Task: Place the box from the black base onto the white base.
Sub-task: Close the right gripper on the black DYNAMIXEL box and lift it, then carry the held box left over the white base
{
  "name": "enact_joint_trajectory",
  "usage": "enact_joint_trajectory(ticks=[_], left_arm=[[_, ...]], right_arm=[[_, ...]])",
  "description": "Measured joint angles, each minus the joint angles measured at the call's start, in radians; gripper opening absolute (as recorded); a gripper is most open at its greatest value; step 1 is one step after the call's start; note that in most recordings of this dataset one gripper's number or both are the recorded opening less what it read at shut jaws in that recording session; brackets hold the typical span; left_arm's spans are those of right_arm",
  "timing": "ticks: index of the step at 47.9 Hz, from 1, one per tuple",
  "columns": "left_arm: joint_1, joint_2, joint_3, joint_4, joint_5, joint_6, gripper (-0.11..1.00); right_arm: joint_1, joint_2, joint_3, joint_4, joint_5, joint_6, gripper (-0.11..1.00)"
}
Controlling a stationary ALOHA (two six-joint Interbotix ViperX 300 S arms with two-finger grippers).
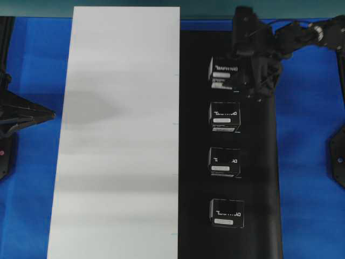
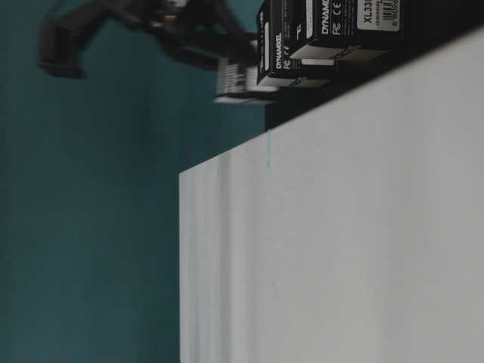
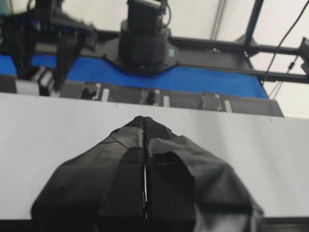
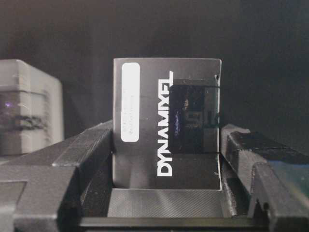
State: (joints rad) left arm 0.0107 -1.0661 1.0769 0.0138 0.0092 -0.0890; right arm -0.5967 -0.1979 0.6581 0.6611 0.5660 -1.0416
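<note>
A blue bench [image 1: 307,135] carries the white base [image 1: 118,135], a long plain board, and flush against its right edge in the overhead view lies the slightly narrower black base [image 1: 259,162], a matte mat. Nothing rests on the white base.

The right arm reaches in from the far right corner of the bench, across the far end of the black base. The left arm sits beyond the white base's left edge, its hand [image 3: 145,140] pressed fully closed and empty, hovering over the board's near edge in its own wrist view.

Four small black boxes form a column over the black base, away from the white base. The box [image 1: 223,73] at the far end of that column sits between the fingers of the right hand [image 4: 166,193]; in the right wrist view both fingers flank its sides, gripping it. It appears to be lifted off the mat. The next box [image 1: 225,116] down the column stands apart, untouched.
</note>
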Motion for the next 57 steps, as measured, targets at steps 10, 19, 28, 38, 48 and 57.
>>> enact_joint_trajectory(ticks=[10, 19, 28, 38, 48, 57], left_arm=[[0.000, 0.000, -0.002, 0.000, 0.000, -0.002, -0.06], [-0.002, 0.000, 0.000, 0.000, 0.000, -0.003, -0.06], [0.000, 0.000, -0.002, 0.000, 0.000, -0.003, -0.06], [0.000, 0.002, -0.002, 0.000, 0.000, -0.003, -0.06], [0.000, 0.002, -0.002, 0.000, 0.000, -0.003, -0.06], [0.000, 0.000, 0.000, 0.002, 0.000, -0.003, -0.06]], right_arm=[[0.000, -0.038, -0.121, -0.009, 0.150, 0.035, 0.56], [0.003, 0.003, -0.242, -0.048, 0.285, 0.172, 0.56], [0.040, 0.071, -0.371, -0.126, 0.348, 0.273, 0.56], [0.092, 0.133, -0.480, -0.167, 0.359, 0.357, 0.56], [0.140, 0.195, -0.552, -0.201, 0.354, 0.391, 0.56], [0.160, 0.235, -0.586, -0.206, 0.331, 0.397, 0.56]])
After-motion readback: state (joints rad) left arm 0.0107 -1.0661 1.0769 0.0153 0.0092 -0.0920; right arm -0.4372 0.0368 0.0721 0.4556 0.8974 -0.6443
